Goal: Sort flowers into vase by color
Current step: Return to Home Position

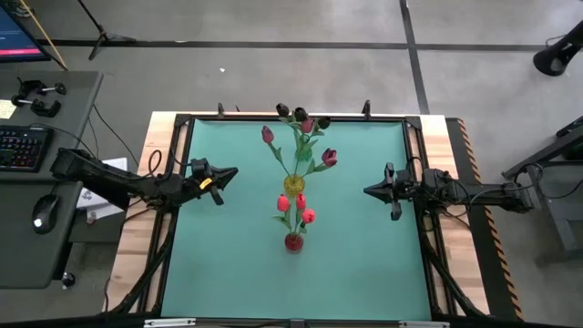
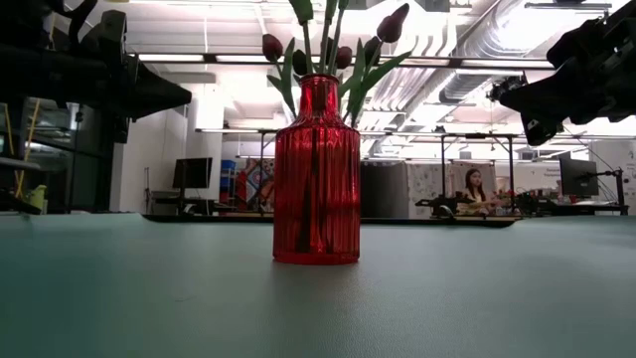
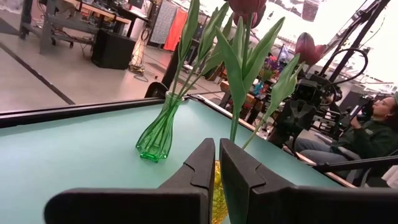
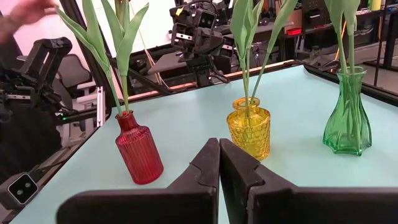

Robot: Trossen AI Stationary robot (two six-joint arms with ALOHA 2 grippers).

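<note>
Three vases stand in a row down the table's middle. The red vase (image 1: 293, 241) is nearest and holds bright red-pink flowers (image 1: 299, 208). The yellow vase (image 1: 293, 182) behind it holds crimson flowers (image 1: 329, 157). The green vase (image 4: 347, 118) is farthest and holds near-black flowers (image 1: 299, 114). All stems stick upright into the vase mouths. My left gripper (image 1: 233, 171) hovers shut at the table's left edge, pointing level toward the vases. My right gripper (image 1: 367, 190) hovers shut at the right edge, facing them too. Neither holds anything.
Bare green mat (image 1: 228, 255) lies on both sides of the vase row. A desk with a keyboard (image 1: 20, 146) and a mouse stands left of the table. A seated person (image 2: 475, 189) shows in the room beyond, and a hand (image 4: 25, 9) beyond the left arm.
</note>
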